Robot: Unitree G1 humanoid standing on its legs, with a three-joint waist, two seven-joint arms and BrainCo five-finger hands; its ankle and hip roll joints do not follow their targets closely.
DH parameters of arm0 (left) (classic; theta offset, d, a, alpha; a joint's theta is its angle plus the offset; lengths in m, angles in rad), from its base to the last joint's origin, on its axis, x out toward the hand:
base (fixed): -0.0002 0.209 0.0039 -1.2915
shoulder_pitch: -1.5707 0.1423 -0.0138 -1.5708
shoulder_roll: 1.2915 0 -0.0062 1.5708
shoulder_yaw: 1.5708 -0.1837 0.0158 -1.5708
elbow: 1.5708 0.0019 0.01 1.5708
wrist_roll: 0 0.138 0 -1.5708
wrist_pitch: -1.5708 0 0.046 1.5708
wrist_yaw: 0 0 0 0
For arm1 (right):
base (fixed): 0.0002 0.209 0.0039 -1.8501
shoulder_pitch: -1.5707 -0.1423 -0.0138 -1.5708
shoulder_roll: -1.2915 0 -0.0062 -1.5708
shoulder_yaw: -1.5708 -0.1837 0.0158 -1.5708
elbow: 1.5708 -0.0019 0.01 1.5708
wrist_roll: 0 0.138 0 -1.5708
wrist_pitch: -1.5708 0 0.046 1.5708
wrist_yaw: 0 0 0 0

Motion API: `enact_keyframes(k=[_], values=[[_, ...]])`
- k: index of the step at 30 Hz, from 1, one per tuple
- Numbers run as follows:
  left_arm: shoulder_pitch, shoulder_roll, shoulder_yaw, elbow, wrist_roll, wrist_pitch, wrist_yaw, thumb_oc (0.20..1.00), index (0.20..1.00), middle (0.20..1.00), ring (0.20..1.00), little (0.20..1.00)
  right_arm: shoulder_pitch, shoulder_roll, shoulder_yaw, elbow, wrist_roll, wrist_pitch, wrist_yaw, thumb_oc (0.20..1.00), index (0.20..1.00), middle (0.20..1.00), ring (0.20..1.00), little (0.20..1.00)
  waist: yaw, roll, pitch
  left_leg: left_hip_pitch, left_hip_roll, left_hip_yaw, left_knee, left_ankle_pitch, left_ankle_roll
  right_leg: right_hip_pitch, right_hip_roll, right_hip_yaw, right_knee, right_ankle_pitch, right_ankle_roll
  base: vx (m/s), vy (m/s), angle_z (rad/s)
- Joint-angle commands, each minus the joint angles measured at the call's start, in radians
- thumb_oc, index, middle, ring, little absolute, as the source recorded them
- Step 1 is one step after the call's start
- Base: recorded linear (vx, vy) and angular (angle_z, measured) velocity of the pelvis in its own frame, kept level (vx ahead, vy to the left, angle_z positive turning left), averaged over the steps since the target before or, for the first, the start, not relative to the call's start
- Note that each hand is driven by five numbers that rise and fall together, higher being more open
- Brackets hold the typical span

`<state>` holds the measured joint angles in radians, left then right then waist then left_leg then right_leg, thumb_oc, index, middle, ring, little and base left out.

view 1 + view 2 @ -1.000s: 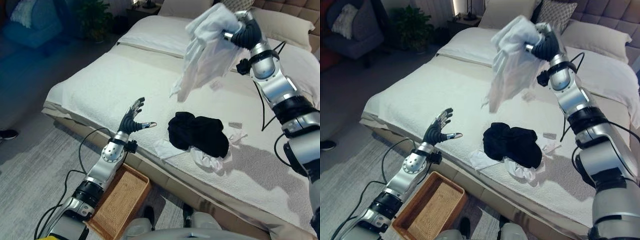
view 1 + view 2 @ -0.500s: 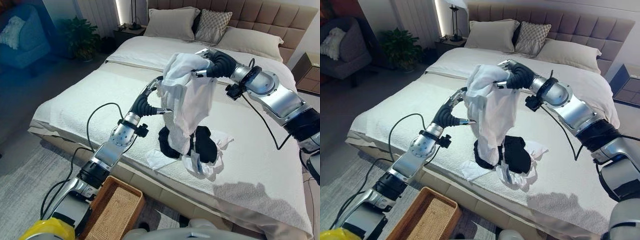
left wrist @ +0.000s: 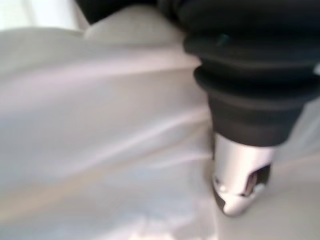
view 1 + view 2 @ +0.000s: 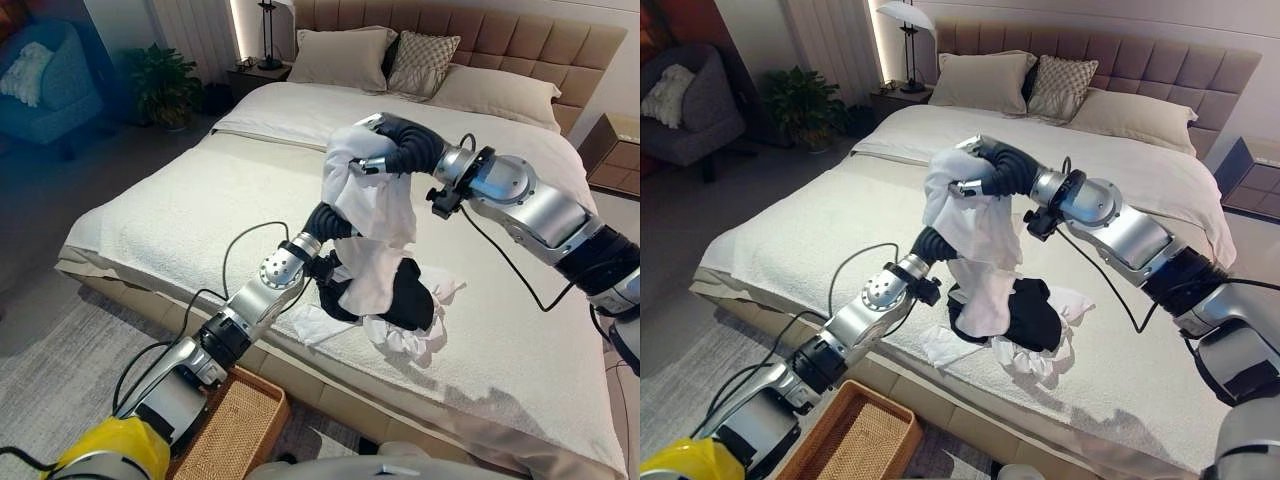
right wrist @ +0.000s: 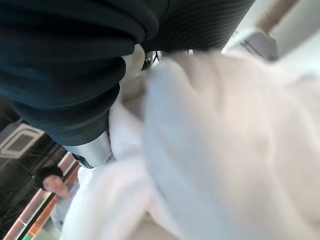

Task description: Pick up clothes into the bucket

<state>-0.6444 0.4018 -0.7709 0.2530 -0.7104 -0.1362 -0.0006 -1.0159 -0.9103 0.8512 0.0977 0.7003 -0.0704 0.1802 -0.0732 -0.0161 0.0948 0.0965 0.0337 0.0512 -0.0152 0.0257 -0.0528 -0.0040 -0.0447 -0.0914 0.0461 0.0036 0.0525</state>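
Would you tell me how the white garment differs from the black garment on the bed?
The white garment is lifted, hanging from the right hand; the black garment lies on the bed. The white one drapes long and loose; the black one is bunched in a heap. The left hand presses against the white cloth. Neither is in the basket.

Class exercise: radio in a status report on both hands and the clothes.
Right hand shut on white garment, held above bed. Left hand against it, fingers hidden. Black garment on bed. Basket on floor.

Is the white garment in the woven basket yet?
No. The white garment hangs from the right hand above the bed; the woven basket sits empty.
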Motion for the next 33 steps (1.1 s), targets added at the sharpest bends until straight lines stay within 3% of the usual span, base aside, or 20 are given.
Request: enact_keyframes(k=[1, 2, 3, 4, 5, 7, 8, 9, 10, 11, 16, 22, 26, 30, 31, 33], values=[[-0.118, 0.025, -0.106, -0.043, -0.209, 0.015, -0.116, 1.0, 1.0, 1.0, 1.0, 1.0, -0.077, 0.04, 0.022, -0.042, 0.129, -0.052, -0.001, 0.2, 0.2, 0.2, 0.2, 0.2, -0.019, -0.056, -0.049, -0.036, -0.012, -0.007, 0.091, -0.078, -0.022, 0.087, -0.097, -0.051, -0.03, -0.013, 0.093, 0.0, 0.0, 0.0], [-0.118, 0.038, -0.121, -0.055, -0.229, 0.022, -0.122, 1.0, 1.0, 1.0, 1.0, 1.0, -0.085, 0.036, 0.036, -0.048, 0.131, -0.052, 0.0, 0.2, 0.2, 0.2, 0.2, 0.2, -0.019, -0.057, -0.05, -0.035, -0.011, -0.007, 0.09, -0.078, -0.023, 0.087, -0.096, -0.051, -0.032, -0.012, 0.092, 0.0, 0.0, 0.0], [-0.11, 0.042, -0.13, -0.064, -0.258, 0.03, -0.133, 0.507, 0.507, 0.507, 0.507, 0.507, -0.092, 0.036, 0.043, -0.051, 0.13, -0.056, -0.001, 0.2, 0.2, 0.2, 0.2, 0.2, -0.019, -0.058, -0.05, -0.034, -0.01, -0.007, 0.088, -0.076, -0.024, 0.087, -0.095, -0.05, -0.034, -0.01, 0.092, 0.0, 0.0, 0.0], [-0.11, 0.042, -0.13, -0.064, -0.258, 0.03, -0.133, 0.507, 0.507, 0.507, 0.507, 0.507, -0.092, 0.036, 0.043, -0.051, 0.13, -0.056, -0.001, 0.2, 0.2, 0.2, 0.2, 0.2, -0.019, -0.058, -0.05, -0.034, -0.01, -0.007, 0.087, -0.076, -0.024, 0.087, -0.095, -0.05, -0.034, -0.01, 0.092, 0.0, 0.0, 0.0], [-0.086, 0.041, -0.12, -0.066, -0.284, 0.03, -0.137, 0.2, 0.2, 0.2, 0.2, 0.2, -0.081, 0.039, 0.043, -0.055, 0.136, -0.06, -0.001, 0.2, 0.2, 0.2, 0.2, 0.2, -0.019, -0.06, -0.05, -0.034, -0.008, -0.008, 0.085, -0.074, -0.025, 0.086, -0.094, -0.05, -0.034, -0.01, 0.092, 0.0, 0.0, 0.0], [-0.063, 0.041, -0.104, -0.069, -0.293, 0.029, -0.141, 0.2, 0.2, 0.2, 0.2, 0.2, -0.068, 0.036, 0.029, -0.048, 0.127, -0.068, -0.007, 0.2, 0.2, 0.2, 0.2, 0.2, -0.018, -0.061, -0.048, -0.033, -0.008, -0.009, 0.083, -0.073, -0.025, 0.087, -0.093, -0.049, -0.034, -0.01, 0.091, -0.01, -0.002, -0.02], [-0.047, 0.039, -0.093, -0.075, -0.294, 0.025, -0.139, 0.2, 0.2, 0.2, 0.2, 0.2, -0.05, 0.035, 0.014, -0.051, 0.125, -0.071, -0.01, 0.307, 0.307, 0.307, 0.307, 0.307, -0.017, -0.062, -0.048, -0.033, -0.009, -0.009, 0.084, -0.073, -0.025, 0.087, -0.093, -0.049, -0.034, -0.011, 0.09, 0.0, 0.0, 0.0], [-0.033, 0.038, -0.083, -0.078, -0.295, 0.025, -0.139, 0.2, 0.2, 0.2, 0.2, 0.2, -0.037, 0.033, 0.002, -0.052, 0.116, -0.074, -0.012, 0.504, 0.504, 0.504, 0.504, 0.504, -0.016, -0.064, -0.046, -0.035, -0.009, -0.01, 0.086, -0.074, -0.025, 0.088, -0.093, -0.049, -0.033, -0.011, 0.09, 0.0, 0.0, 0.0], [-0.033, 0.038, -0.083, -0.078, -0.295, 0.025, -0.139, 0.2, 0.2, 0.2, 0.2, 0.2, -0.037, 0.033, 0.002, -0.052, 0.116, -0.074, -0.012, 0.636, 0.636, 0.636, 0.636, 0.636, -0.016, -0.064, -0.046, -0.035, -0.009, -0.01, 0.086, -0.074, -0.025, 0.088, -0.093, -0.049, -0.033, -0.011, 0.09, 0.0, 0.0, 0.0], [-0.001, 0.031, -0.059, -0.082, -0.296, 0.025, -0.137, 0.2, 0.2, 0.2, 0.2, 0.2, 0.0, 0.029, -0.039, -0.051, 0.097, -0.078, -0.025, 1.0, 1.0, 1.0, 1.0, 1.0, -0.016, -0.066, -0.046, -0.036, -0.01, -0.011, 0.087, -0.075, -0.024, 0.087, -0.093, -0.05, -0.031, -0.012, 0.089, 0.0, 0.0, 0.0], [0.063, 0.027, -0.012, -0.095, -0.295, 0.022, -0.134, 0.2, 0.2, 0.2, 0.2, 0.2, 0.063, 0.026, -0.099, -0.053, 0.082, -0.08, -0.034, 1.0, 1.0, 1.0, 1.0, 1.0, -0.012, -0.07, -0.044, -0.035, -0.012, -0.015, 0.089, -0.077, -0.021, 0.089, -0.094, -0.054, -0.025, -0.015, 0.088, 0.0, 0.0, 0.0], [0.218, 0.03, 0.097, -0.154, -0.307, 0.024, -0.125, 0.2, 0.2, 0.2, 0.2, 0.2, 0.223, 0.009, -0.288, -0.035, 0.022, -0.089, -0.091, 1.0, 1.0, 1.0, 1.0, 1.0, -0.003, -0.074, -0.039, -0.036, -0.016, -0.026, 0.094, -0.083, -0.015, 0.093, -0.096, -0.065, -0.012, -0.024, 0.086, 0.01, 0.0, 0.02], [0.347, 0.036, 0.198, -0.182, -0.273, 0.023, -0.117, 0.2, 0.2, 0.2, 0.2, 0.2, 0.435, 0.146, -0.511, 0.042, -0.011, -0.111, -0.166, 1.0, 1.0, 1.0, 1.0, 1.0, 0.007, -0.067, -0.027, -0.041, -0.018, -0.034, 0.1, -0.089, -0.008, 0.089, -0.099, -0.072, 0.003, -0.032, 0.083, 0.0, 0.0, 0.0], [0.485, 0.014, 0.314, -0.192, -0.228, 0.03, -0.107, 0.2, 0.2, 0.2, 0.2, 0.2, 0.626, 0.324, -0.678, 0.103, -0.087, -0.116, -0.232, 1.0, 1.0, 1.0, 1.0, 1.0, 0.019, -0.066, -0.012, -0.048, -0.023, -0.044, 0.106, -0.095, 0.002, 0.082, -0.101, -0.079, 0.021, -0.044, 0.081, 0.0, 0.0, 0.01], [0.487, 0.015, 0.313, -0.193, -0.228, 0.03, -0.106, 0.2, 0.2, 0.2, 0.2, 0.2, 0.629, 0.325, -0.679, 0.101, -0.088, -0.115, -0.233, 1.0, 1.0, 1.0, 1.0, 1.0, 0.019, -0.067, -0.013, -0.048, -0.023, -0.044, 0.107, -0.096, 0.002, 0.082, -0.101, -0.079, 0.022, -0.045, 0.081, 0.0, 0.0, 0.0], [0.606, 0.007, 0.428, -0.177, -0.137, 0.025, -0.109, 0.2, 0.2, 0.2, 0.2, 0.2, 0.767, 0.43, -0.776, 0.146, -0.113, -0.116, -0.242, 1.0, 1.0, 1.0, 1.0, 1.0, 0.028, -0.07, -0.003, -0.057, -0.026, -0.054, 0.112, -0.1, 0.008, 0.074, -0.103, -0.088, 0.036, -0.054, 0.08, 0.0, 0.003, 0.04]])
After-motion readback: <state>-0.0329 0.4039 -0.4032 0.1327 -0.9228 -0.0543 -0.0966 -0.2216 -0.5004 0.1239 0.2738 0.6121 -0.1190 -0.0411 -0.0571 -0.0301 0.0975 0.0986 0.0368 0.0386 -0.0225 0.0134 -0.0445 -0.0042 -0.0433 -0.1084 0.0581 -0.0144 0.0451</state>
